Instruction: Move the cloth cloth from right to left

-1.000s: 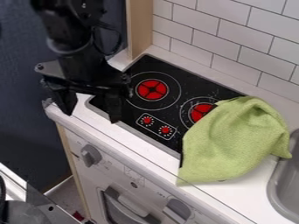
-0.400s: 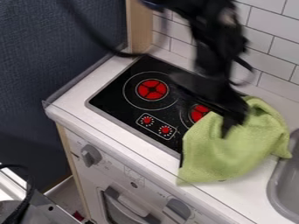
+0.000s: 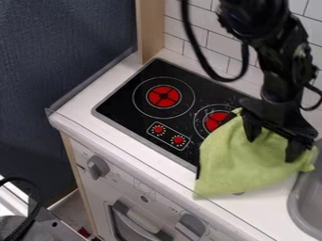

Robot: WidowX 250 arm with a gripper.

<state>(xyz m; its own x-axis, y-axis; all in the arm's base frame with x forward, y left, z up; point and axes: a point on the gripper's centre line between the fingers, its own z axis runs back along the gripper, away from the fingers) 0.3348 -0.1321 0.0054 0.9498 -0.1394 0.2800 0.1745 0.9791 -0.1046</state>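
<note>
The gripper (image 3: 271,147) hangs down over the upper part of the green cloth (image 3: 237,164), its two fingers apart, one toward the stove and one toward the sink. The cloth lies crumpled across the right end of the black stove top (image 3: 129,106) and the white counter, with its right corner at the sink's edge. Part of the cloth's top is hidden behind the gripper. Whether the fingertips touch the cloth, I cannot tell.
A grey sink (image 3: 301,200) borders the cloth on the right. Tiled wall (image 3: 220,44) rises behind the stove, and a wooden post (image 3: 149,30) stands at its back left corner. Knobs line the oven front below the counter.
The arm has swung from the stove's left side across to the right, and the gripper is now over the cloth. The cloth's top and left edge have shifted slightly.
</note>
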